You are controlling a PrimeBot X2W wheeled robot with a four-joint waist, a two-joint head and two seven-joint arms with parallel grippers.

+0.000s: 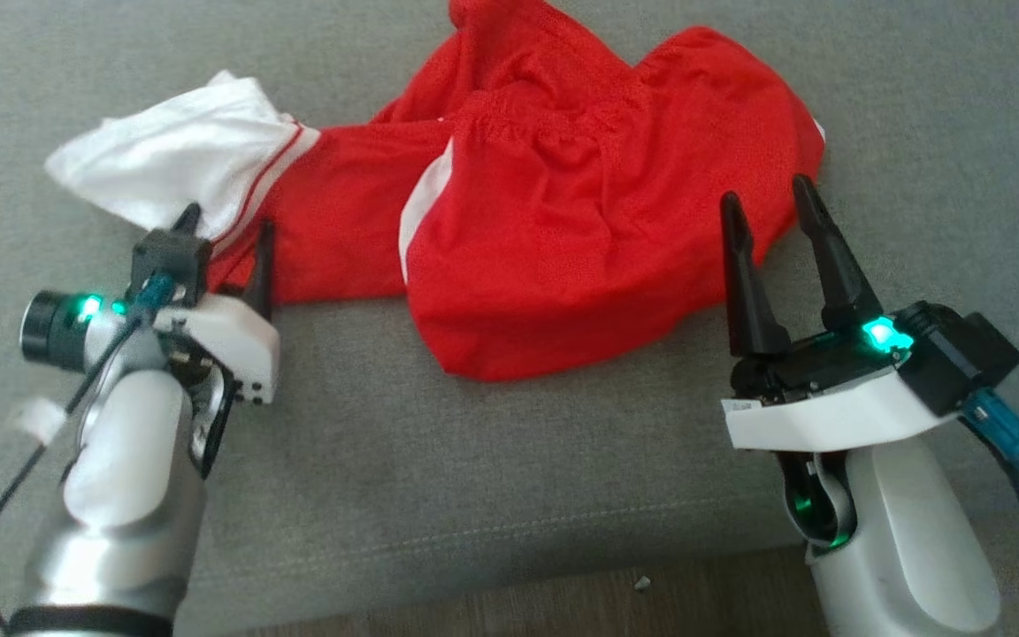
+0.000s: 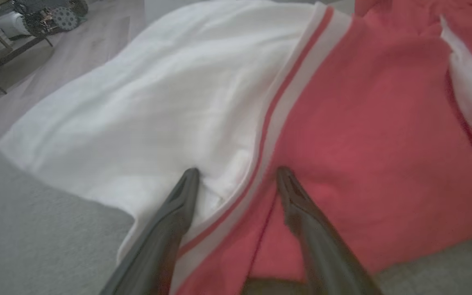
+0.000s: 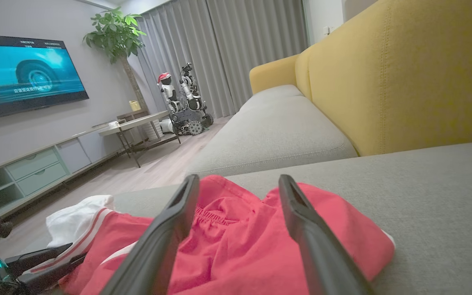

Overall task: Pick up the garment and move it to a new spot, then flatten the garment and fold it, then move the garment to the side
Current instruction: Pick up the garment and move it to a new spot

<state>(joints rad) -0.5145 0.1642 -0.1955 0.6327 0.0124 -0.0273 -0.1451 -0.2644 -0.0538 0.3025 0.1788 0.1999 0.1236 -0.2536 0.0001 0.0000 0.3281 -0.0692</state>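
Both spread and empty, left gripper point(image 1: 226, 221) and right gripper point(image 1: 766, 190) are waiting; I'm aiming for edges of the limp, light garment point(image 1: 545, 239).

No text readable. Caption lines across top and middle of TV point(image 3: 23, 73) (white on blue) too small to decipher.

My left gripper point(image 1: 226, 221) reaches forward at the lower left, wrist rolled onto its side, both dark fingers spread wide. My right gripper point(image 1: 766, 193) hangs at the lower right, jaws equally parted, fingers pointing up and leaning slightly left above my pale forearm point(image 1: 907, 540).
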